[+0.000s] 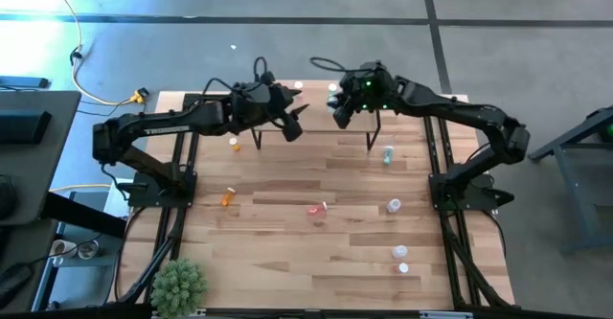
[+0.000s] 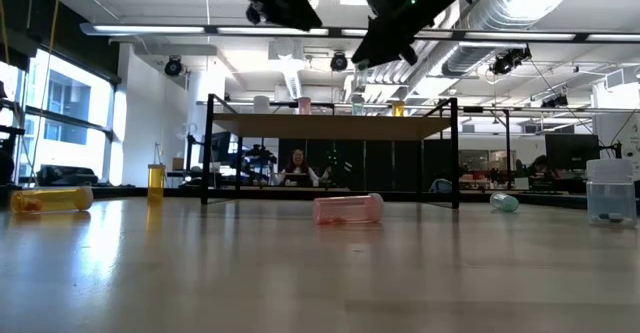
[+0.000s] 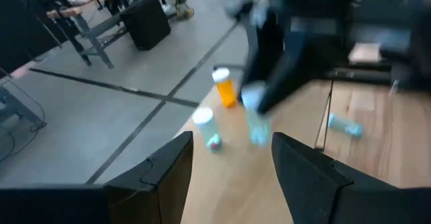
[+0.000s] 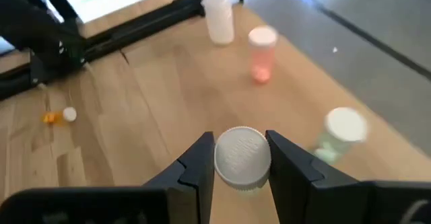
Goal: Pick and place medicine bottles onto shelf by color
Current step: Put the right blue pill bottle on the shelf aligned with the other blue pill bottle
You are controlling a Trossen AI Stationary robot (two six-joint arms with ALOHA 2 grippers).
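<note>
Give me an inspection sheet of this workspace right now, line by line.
Surface: wooden table, mostly bare.
Job's things: shelf carrying upright bottles; pink bottle lying on the table; others scattered.
Clutter: green plant at the near left corner.
Grippers: left gripper open, empty, over the shelf; right gripper shut on a white-capped bottle.
Cables: yellow cable on the floor.
Surroundings: person seated beyond the shelf.

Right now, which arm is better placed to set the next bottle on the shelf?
The right arm, probably. Its fingers are shut on a white-capped green bottle above the shelf, beside another green bottle. The left fingers are open and empty.
</note>
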